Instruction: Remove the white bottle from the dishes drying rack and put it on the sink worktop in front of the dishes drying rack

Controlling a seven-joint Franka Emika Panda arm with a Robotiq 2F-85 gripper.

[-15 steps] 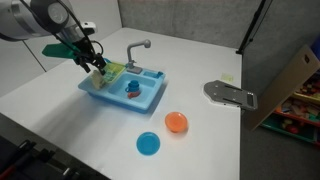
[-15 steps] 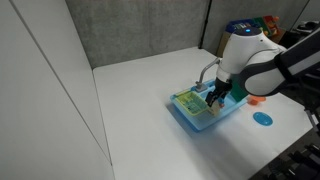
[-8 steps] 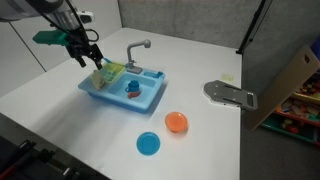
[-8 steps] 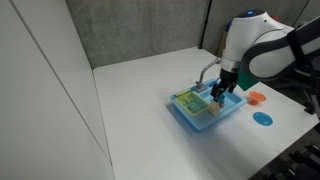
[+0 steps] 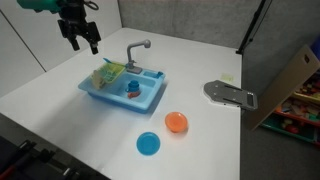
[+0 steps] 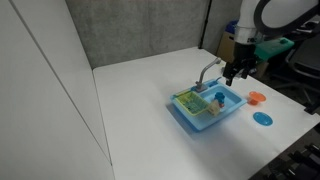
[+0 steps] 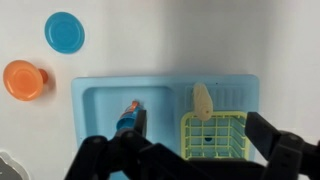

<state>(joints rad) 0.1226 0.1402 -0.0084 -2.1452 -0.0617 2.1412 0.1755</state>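
Observation:
The white bottle [image 7: 203,100] lies on the light-blue sink worktop [image 7: 228,94], with one end at the edge of the yellow-green dishes drying rack [image 7: 213,137]. The rack holds nothing that I can see. It also shows in both exterior views [image 5: 109,72] [image 6: 190,101]. My gripper [image 7: 200,150] is open and empty, with its dark fingers spread. In both exterior views the gripper [image 5: 80,38] [image 6: 236,70] hangs well above the sink unit.
A blue-and-orange item [image 7: 127,116] lies in the sink basin. A grey faucet [image 5: 135,48] stands at the back of the sink. An orange bowl [image 5: 176,122] and a round blue plate [image 5: 148,144] sit on the white table. A grey object [image 5: 230,94] lies farther off.
My gripper was down at the rack a second ago. It has risen high above the sink and is open, and the bottle lies by the rack.

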